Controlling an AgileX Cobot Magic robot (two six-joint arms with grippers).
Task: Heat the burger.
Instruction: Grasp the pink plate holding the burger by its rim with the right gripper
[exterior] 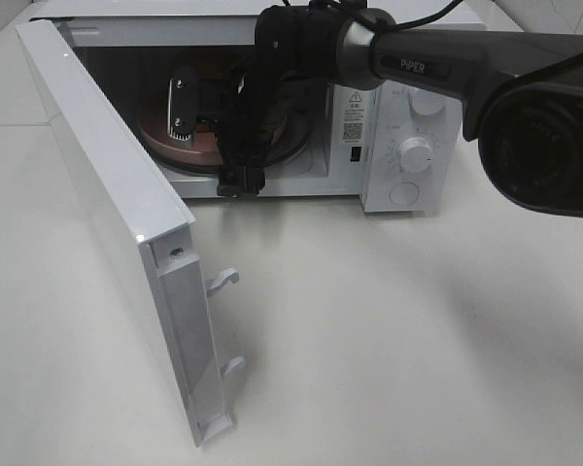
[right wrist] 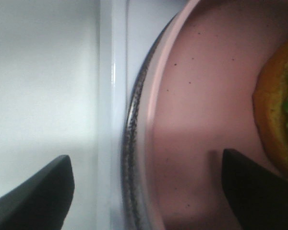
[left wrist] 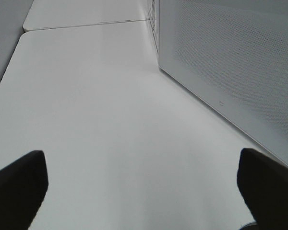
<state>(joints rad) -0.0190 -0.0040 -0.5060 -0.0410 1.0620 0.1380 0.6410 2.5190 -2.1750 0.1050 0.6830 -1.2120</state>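
The burger [right wrist: 278,115], an orange-brown bun with green filling, lies on a round pink plate [right wrist: 201,96]; only its edge shows in the right wrist view. The plate [exterior: 175,148] rests on the glass turntable [right wrist: 134,124] inside the open microwave [exterior: 408,107]. In the exterior high view the arm hides the burger. My right gripper [exterior: 212,146] [right wrist: 146,191] reaches into the cavity and is open. One finger hangs over the plate, the other outside the turntable's rim. My left gripper [left wrist: 144,191] is open over bare table and holds nothing.
The microwave door [exterior: 117,204] stands swung wide toward the front left, its latch hooks [exterior: 223,282] sticking out. The control panel with two knobs [exterior: 415,153] is right of the cavity. The door's perforated face [left wrist: 230,72] is close beside the left gripper. White table [exterior: 389,330] surrounds everything.
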